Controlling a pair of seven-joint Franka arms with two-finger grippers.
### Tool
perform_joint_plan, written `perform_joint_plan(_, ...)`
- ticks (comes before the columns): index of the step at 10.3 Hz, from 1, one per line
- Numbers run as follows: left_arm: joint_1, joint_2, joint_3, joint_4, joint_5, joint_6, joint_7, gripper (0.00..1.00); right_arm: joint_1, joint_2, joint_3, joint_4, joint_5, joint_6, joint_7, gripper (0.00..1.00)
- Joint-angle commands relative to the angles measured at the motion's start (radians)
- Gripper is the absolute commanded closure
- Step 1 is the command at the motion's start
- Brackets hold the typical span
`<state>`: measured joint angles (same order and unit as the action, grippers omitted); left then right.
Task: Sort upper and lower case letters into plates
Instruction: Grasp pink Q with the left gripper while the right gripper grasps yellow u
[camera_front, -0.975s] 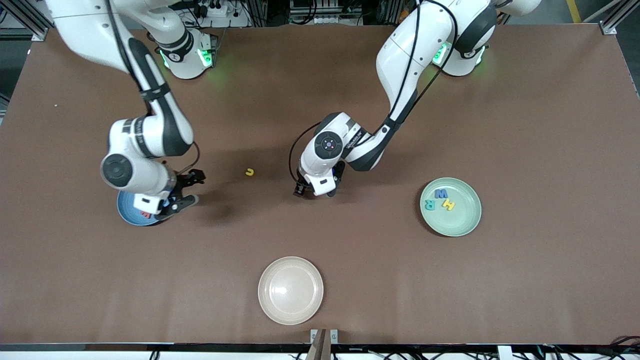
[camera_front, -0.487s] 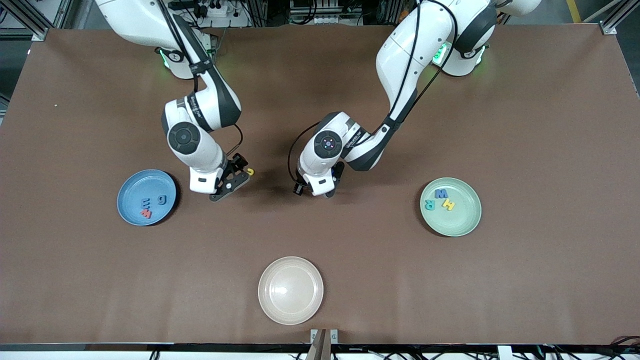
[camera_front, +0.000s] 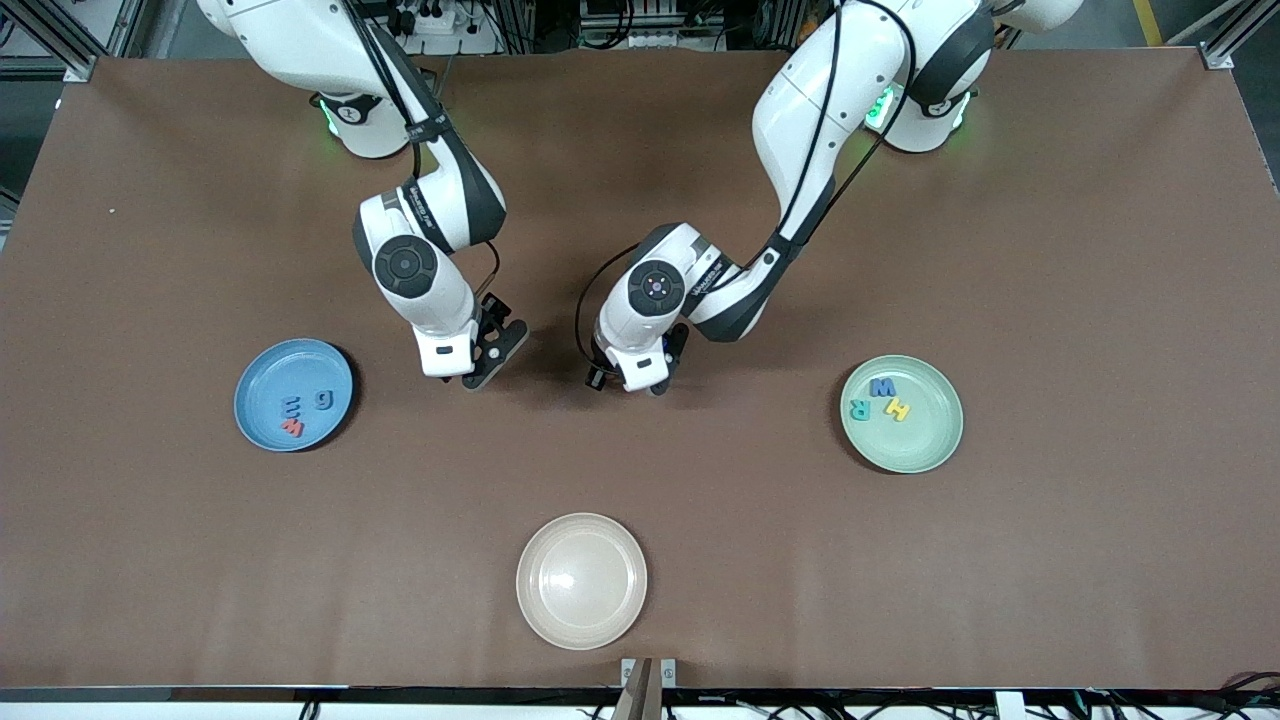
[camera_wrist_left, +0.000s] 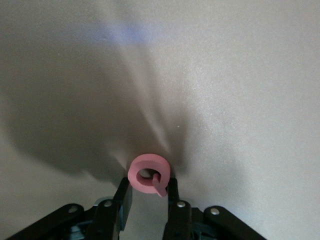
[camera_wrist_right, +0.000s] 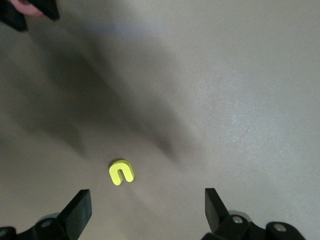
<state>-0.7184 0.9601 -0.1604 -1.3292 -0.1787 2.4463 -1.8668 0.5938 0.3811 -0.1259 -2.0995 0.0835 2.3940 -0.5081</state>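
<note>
My right gripper (camera_front: 492, 352) is open low over the middle of the table. In the right wrist view (camera_wrist_right: 147, 205) a small yellow letter (camera_wrist_right: 121, 172) lies on the table just ahead of its fingers; the front view hides it. My left gripper (camera_front: 630, 380) hangs beside it, shut on a pink-red round letter (camera_wrist_left: 149, 173), held low over the table. The sky blue plate (camera_front: 262, 380) at the right arm's end holds a red letter (camera_front: 291, 415) and two blue letters (camera_front: 324, 400). The mint green plate (camera_front: 925, 435) at the left arm's end holds three letters (camera_front: 882, 398).
A cream-white plate (camera_front: 581, 580) sits empty near the front edge, nearer to the camera than both grippers. The brown table (camera_front: 750, 520) stretches wide between the plates.
My right arm has swung from over the blue plate to the middle, now covering the yellow letter and uncovering the blue plate's letters. My left arm has stayed put.
</note>
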Motion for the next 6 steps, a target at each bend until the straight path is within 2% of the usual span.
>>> perform_joint_plan(1,-0.006,0.008,0.016,0.002,-0.027,-0.006,0.029,0.7,0.004,-0.013,-0.003,-0.052,-0.007,0.054,-0.044,0.0)
perform_joint_plan(3,0.004,0.002,0.016,0.004,-0.028,-0.019,0.029,0.7,0.015,-0.018,-0.001,-0.126,-0.007,0.143,-0.044,0.0)
perform_joint_plan(6,0.017,-0.009,0.01,0.007,-0.03,-0.058,0.029,0.7,0.05,-0.008,-0.001,-0.166,-0.007,0.233,-0.044,0.0)
